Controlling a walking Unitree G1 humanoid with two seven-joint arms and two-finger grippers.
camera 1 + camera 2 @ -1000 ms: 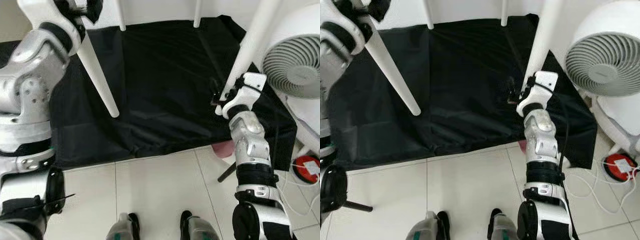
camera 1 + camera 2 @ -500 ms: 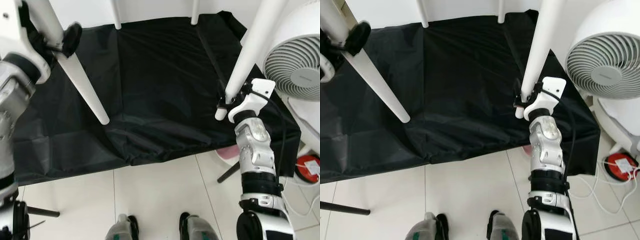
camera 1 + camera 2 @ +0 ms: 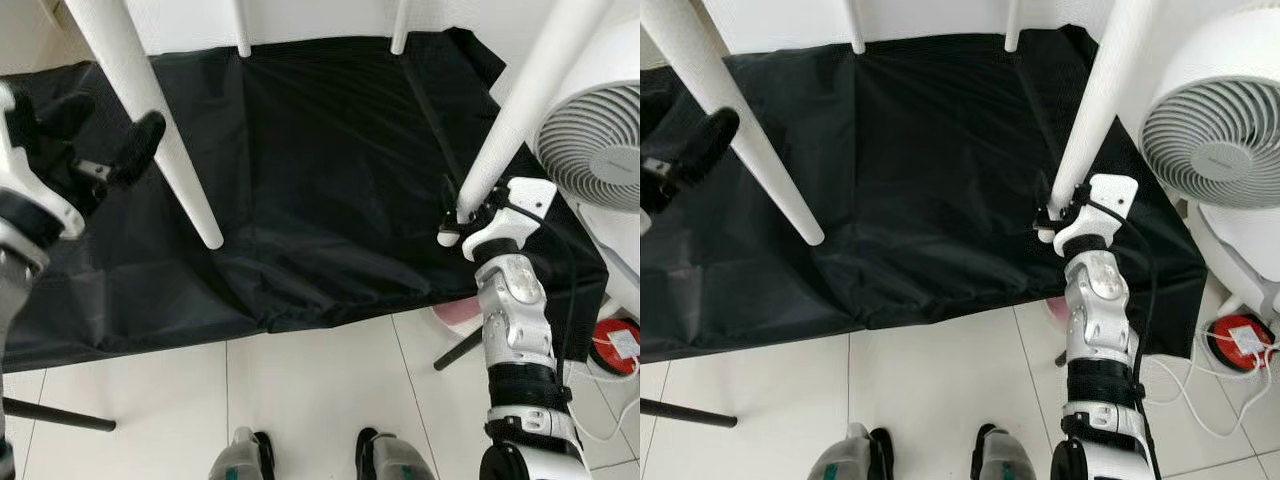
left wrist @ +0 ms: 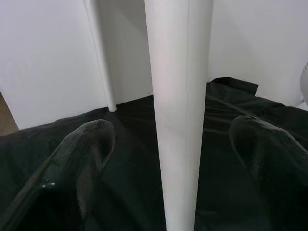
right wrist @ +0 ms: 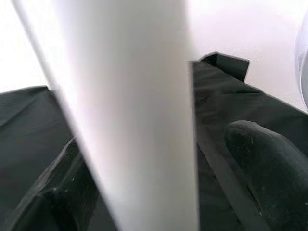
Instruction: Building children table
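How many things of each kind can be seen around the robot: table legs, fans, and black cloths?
White table legs: 4 — front-left leg, front-right leg, back-left leg, back-right leg
White fans: 1 — fan
Black cloths: 1 — cloth
Total: 6

Bright, even indoor light, soft shadows (the near white leg (image 5: 130, 110) blurs and glares), head views sharp.
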